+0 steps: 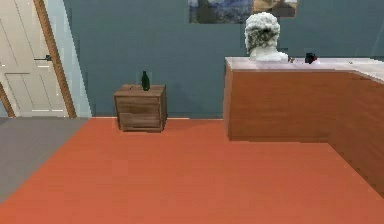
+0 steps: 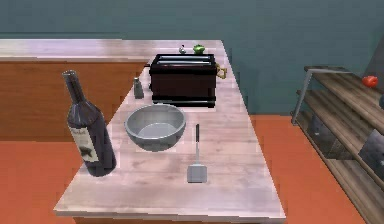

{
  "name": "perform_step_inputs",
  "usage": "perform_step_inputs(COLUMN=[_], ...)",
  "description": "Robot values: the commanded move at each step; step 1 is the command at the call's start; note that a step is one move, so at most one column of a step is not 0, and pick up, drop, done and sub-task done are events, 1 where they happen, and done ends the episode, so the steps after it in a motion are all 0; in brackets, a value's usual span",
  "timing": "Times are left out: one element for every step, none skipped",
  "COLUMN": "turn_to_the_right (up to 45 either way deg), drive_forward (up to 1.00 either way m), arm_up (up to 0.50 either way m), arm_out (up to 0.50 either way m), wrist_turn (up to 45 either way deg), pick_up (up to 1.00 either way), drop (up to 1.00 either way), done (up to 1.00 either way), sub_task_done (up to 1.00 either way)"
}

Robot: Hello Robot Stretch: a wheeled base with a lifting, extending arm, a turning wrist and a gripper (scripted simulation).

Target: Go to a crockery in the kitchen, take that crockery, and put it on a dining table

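1. As the bowl (image 2: 156, 127) sits on the table (image 2: 245, 150) in the arm side view, I judge the going-to step about done and the taking not yet done.
2. Leftmost, a dark wine bottle (image 2: 85, 125) stands upright near the table's near left corner, just beside the bowl.
3. The grey bowl is the one thing here that fits the crockery asked for. It sits upright and looks empty, near the table's middle and somewhat toward the left edge.
4. Behind it a small shaker (image 2: 138, 87) stands just left of a black toaster (image 2: 183, 78), which sits toward the table's far edge.
5. A spatula (image 2: 197, 160) lies flat just right of the bowl, apart from it, its blade toward the near edge.
6. Farther right, off the table, a wooden shelf (image 2: 345, 110) carries a red thing (image 2: 371, 80).
7. I cannot tell the state of the hand, nor what it has hold of.
8. In the forward view, a door (image 1: 30, 55) is at the left, then a small cabinet (image 1: 140, 107), then a bust (image 1: 265, 37) on a wood-fronted table (image 1: 290, 100).
9. Left to do, by my judgement:
   - grasp the bowl
   - lift it clear of the bottle and spatula
   - carry it to a dining table and set it down
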Motion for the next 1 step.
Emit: perform_step_inputs(turn_to_the_right=[0.0], drive_forward=[0.00], arm_up=[0.38], arm_out=[0.00], wrist_turn=[0.0], pick_up=[0.00], drop=[0.00], done=[0.00], sub_task_done=[0.00])
